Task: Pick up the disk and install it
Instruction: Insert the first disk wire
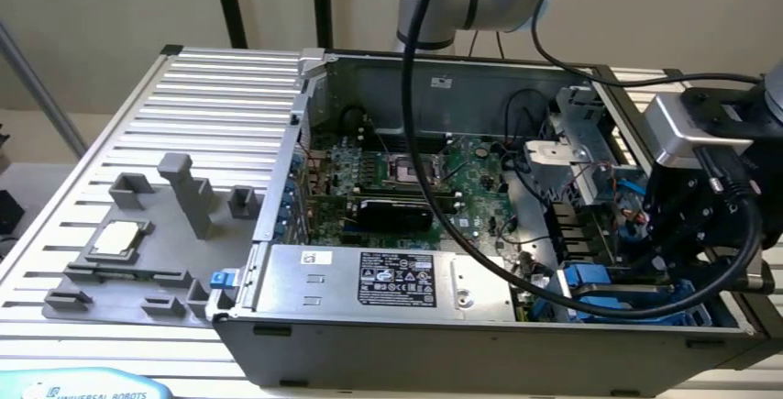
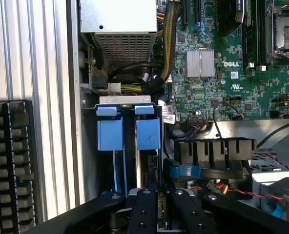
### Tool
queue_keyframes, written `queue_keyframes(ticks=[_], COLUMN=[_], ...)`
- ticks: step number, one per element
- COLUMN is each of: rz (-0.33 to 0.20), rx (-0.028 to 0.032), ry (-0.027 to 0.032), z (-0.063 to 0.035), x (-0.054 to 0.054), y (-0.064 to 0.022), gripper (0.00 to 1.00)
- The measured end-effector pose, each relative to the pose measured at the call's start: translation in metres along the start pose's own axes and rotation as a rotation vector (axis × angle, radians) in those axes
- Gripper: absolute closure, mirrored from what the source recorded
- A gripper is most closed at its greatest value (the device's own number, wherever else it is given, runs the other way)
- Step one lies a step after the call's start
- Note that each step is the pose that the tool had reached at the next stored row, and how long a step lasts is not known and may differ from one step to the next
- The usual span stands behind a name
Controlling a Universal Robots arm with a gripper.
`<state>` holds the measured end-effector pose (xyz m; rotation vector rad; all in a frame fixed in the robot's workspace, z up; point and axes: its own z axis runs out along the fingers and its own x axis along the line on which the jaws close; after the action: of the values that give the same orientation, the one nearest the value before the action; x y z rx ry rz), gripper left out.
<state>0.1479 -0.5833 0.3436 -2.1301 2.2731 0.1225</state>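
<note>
- The gripper (image 2: 160, 207) is low over the drive bay at the corner of the open case (image 1: 490, 344), on the exterior view's right, close to the power supply (image 1: 391, 280).
- Its two black fingers (image 2: 143, 209) stand narrow, almost together, and between them I see a thin edge going down into the bay. I think this is the disk (image 2: 160, 204), standing on its edge, but I cannot be sure the fingers really press it.
- Two blue carrier tabs (image 2: 148, 134) sit side by side just beyond the fingers, in the bay slots.
- I judge the work is at the install step: the disk seems to be already inside the slot or partly in.
- The next move asks for a straight push along the slot, without tilt, and care for the red and black cables (image 2: 232, 187) beside it.
- On the grey tray (image 1: 110, 280) outside the case lies a CPU chip (image 1: 116, 238), untouched.
</note>
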Motion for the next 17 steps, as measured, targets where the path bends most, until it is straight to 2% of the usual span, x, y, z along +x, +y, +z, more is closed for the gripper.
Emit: queue_keyframes(ticks=[3, 6, 10, 17], rz=[0.001, 0.003, 0.004, 0.004], rx=[-0.0003, 0.0006, 0.0010, 0.0013], ry=[0.0102, 0.0239, 0.0291, 0.0334], z=[-0.0009, -0.0010, -0.0007, 0.0012], x=[-0.0006, -0.0011, -0.0025, -0.0044], y=[-0.0011, -0.0014, -0.0014, -0.0013], gripper=[0.84, 0.84, 0.84, 0.84])
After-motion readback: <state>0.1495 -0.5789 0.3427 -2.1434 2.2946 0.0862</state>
